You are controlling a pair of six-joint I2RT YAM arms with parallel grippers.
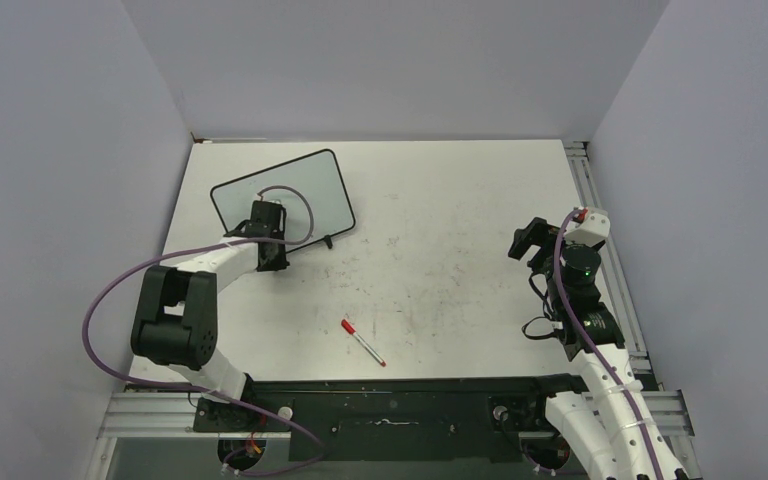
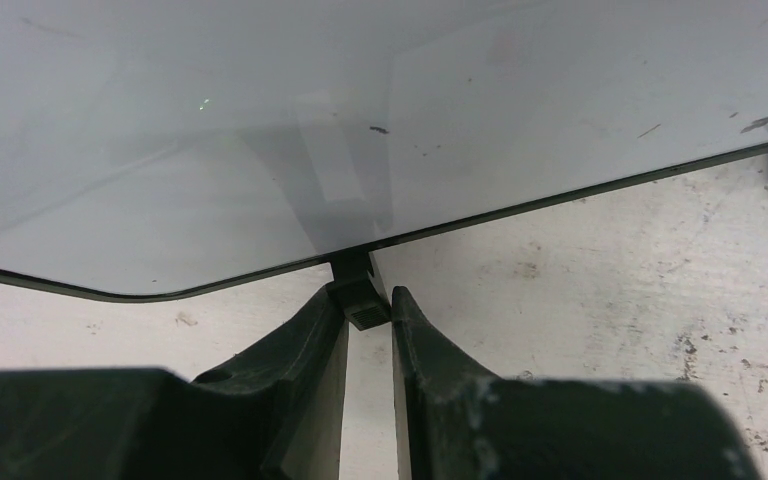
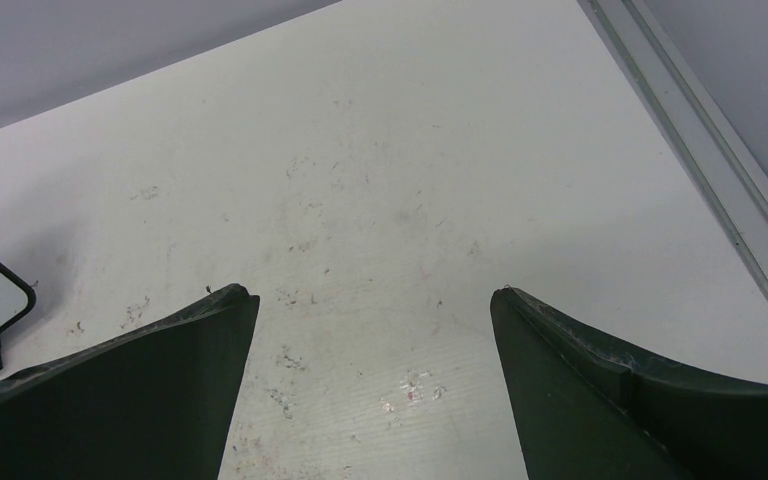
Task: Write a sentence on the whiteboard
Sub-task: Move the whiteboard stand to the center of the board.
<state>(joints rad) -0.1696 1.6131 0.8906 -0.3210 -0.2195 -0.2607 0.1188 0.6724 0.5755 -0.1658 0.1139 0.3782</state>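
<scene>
Two pincers, one blank board: brace it well before any ink.
Whiteboard (image 1: 320, 180) stands propped at ten o'clock on the surface (image 1: 460, 200), and no sentence shows on its face. The left pincer (image 2: 368, 310) is closed narrow on its near black foot (image 2: 352, 270), only the fingertips either side. The right pincer (image 3: 372, 292) hangs wide open and empty at three o'clock, well apart from the red marker (image 1: 362, 342) lying flat near six o'clock. Moving the board looks like the step in hand, and a tip-only hold may let the board pivot. Press firmly and low without twisting, and keep the face turned toward four o'clock for the writing arm. The marker wants a grasp from above, across its barrel; whether it is capped is too small to tell.
</scene>
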